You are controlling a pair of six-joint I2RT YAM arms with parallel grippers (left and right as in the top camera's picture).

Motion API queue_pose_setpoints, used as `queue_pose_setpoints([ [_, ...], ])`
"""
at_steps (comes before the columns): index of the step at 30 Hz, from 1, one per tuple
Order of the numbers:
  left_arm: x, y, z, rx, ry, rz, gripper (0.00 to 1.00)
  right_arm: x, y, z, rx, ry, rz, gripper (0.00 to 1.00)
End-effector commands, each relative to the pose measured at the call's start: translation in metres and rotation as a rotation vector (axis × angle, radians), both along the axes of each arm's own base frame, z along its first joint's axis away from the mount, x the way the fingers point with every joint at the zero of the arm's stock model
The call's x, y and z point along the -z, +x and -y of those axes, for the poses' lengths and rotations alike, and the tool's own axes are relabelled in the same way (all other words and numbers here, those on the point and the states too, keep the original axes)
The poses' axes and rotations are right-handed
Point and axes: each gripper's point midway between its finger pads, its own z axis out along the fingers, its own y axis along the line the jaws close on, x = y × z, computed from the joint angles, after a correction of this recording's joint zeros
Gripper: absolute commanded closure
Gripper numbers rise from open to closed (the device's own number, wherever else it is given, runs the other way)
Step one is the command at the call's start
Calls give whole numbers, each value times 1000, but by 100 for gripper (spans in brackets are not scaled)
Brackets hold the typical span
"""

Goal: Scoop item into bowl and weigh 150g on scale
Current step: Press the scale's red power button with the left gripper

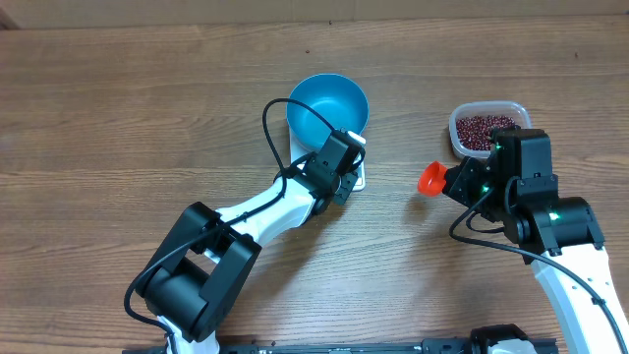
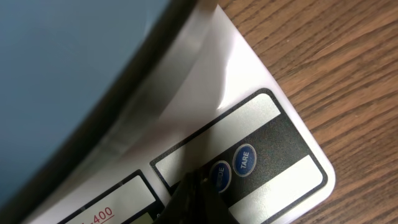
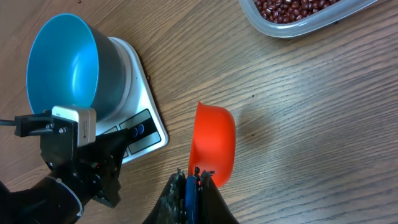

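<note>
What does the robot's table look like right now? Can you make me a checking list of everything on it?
Surface: wooden table, grain showing.
Job's things: blue bowl sits on the white scale, with no beans seen inside; beans lie in a clear tub; orange scoop looks empty.
Clutter: nothing seen.
Grippers: left end effector is shut, its tip at the scale's buttons beside TARE; right end effector is shut on the scoop's handle.
Cables: black cable loops from the left arm across the bowl's rim; another hangs by the right arm.
Surroundings: nothing seen.
</note>
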Motion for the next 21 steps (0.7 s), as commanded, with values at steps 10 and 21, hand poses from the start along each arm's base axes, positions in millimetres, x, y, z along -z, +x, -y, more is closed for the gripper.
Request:
queue_pose_setpoints([
  [10, 22, -7, -11, 5, 80, -30, 96, -16, 4, -1, 0, 8, 48, 96],
  [21, 22, -6, -12, -8, 79, -29, 96, -16, 4, -1, 0, 8, 48, 96],
])
